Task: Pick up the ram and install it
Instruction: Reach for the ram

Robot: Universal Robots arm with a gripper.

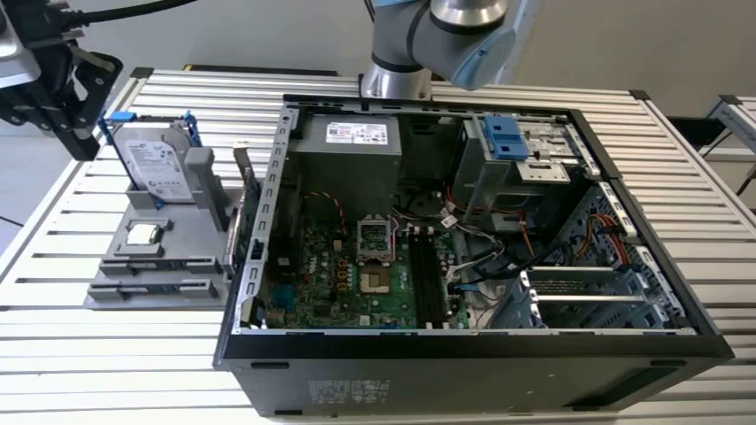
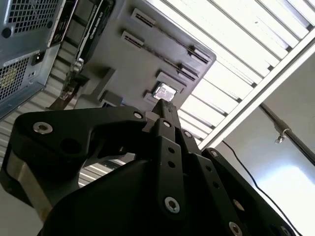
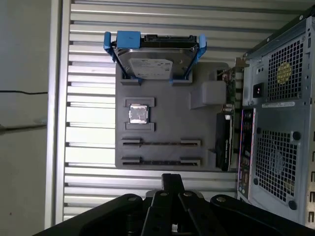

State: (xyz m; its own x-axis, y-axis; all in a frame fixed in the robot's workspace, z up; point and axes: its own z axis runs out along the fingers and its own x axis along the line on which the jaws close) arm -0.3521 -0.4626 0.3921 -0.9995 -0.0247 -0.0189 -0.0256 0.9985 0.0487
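Closest in both wrist views is my gripper (image 3: pixel 172 181) (image 2: pixel 165 105), jaws drawn together. I hang off the grey tray (image 3: pixel 167 118), touching none of it; it lies at the exterior view's left of the open case (image 1: pixel 473 347). The ram (image 3: pixel 161 143) stands on edge in a tray slot, a second stick (image 3: pixel 161 161) just beside it. The processor (image 3: pixel 138 113) sits between them and the drive (image 3: pixel 155 61).

- One robot arm (image 1: pixel 455 35).
- One black gripper (image 3: pixel 172 179).
- One white table (image 1: pixel 119 354) made of slats.
- One open computer box (image 1: pixel 473 359).
- One gray tray (image 3: pixel 165 125).
- One silver hard drive (image 3: pixel 152 64).
- One blue frame (image 3: pixel 129 38) around the hard drive.
- One small square silver chip (image 3: pixel 138 113).
- Two long thin slots (image 3: pixel 161 143) in the tray.
- One dark card (image 3: pixel 224 142) standing up.
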